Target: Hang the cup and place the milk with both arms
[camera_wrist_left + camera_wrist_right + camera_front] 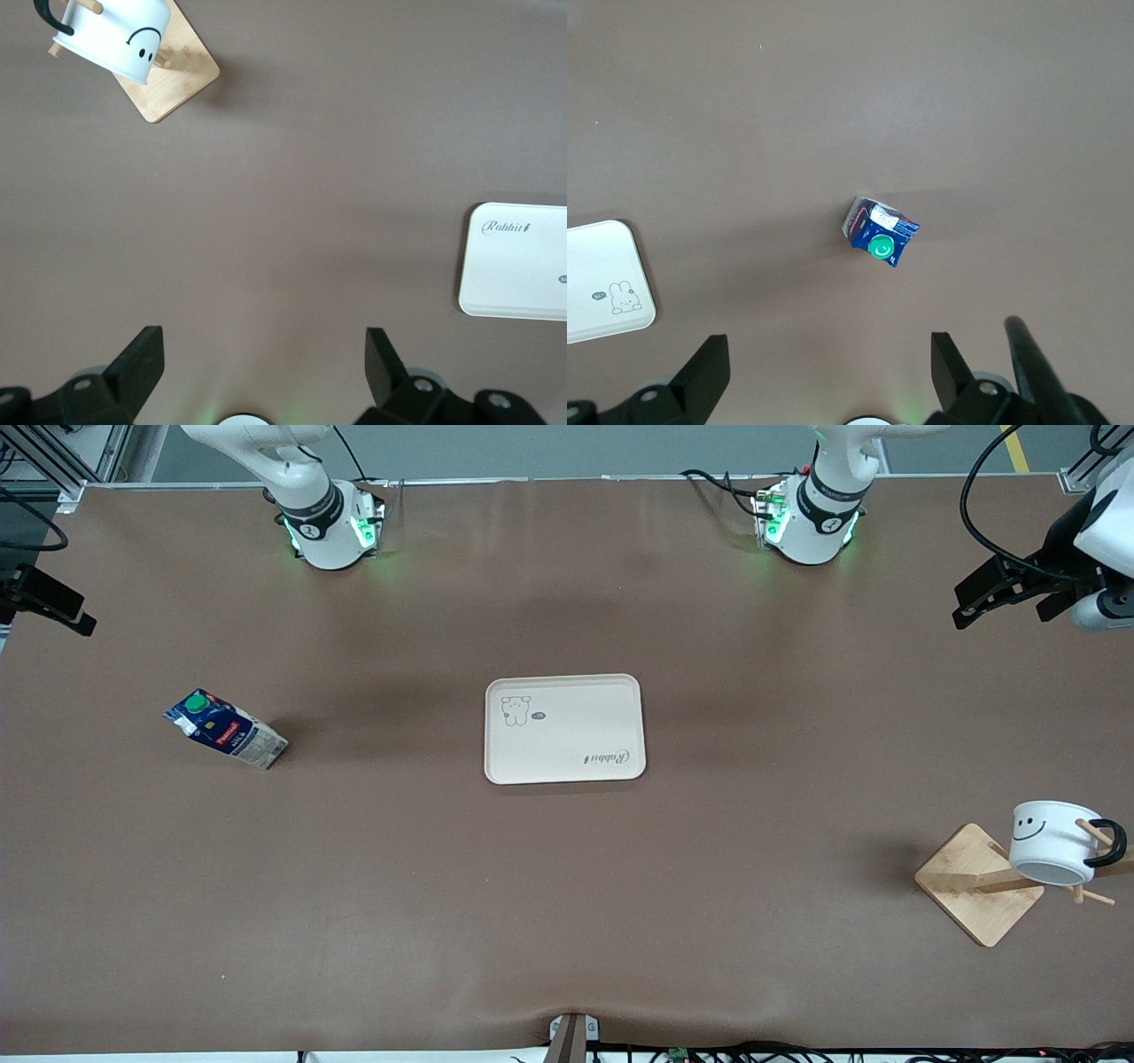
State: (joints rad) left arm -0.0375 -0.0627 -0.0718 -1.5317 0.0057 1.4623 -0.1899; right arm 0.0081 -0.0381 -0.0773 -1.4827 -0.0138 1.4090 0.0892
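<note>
Right wrist view: milk upright under right gripper, jaws wide apart w/ nothing between; cup already hung.

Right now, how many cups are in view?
1. The cup hangs on the wooden rack toward the left arm's end of the table, nearer the front camera than the tray. None seems hidden.

Non-task items on the brown table

Cream tray with rabbit drawing and "Rabbit" lettering sits mid-table; wooden peg rack on square base stands toward the left arm's end.
</note>
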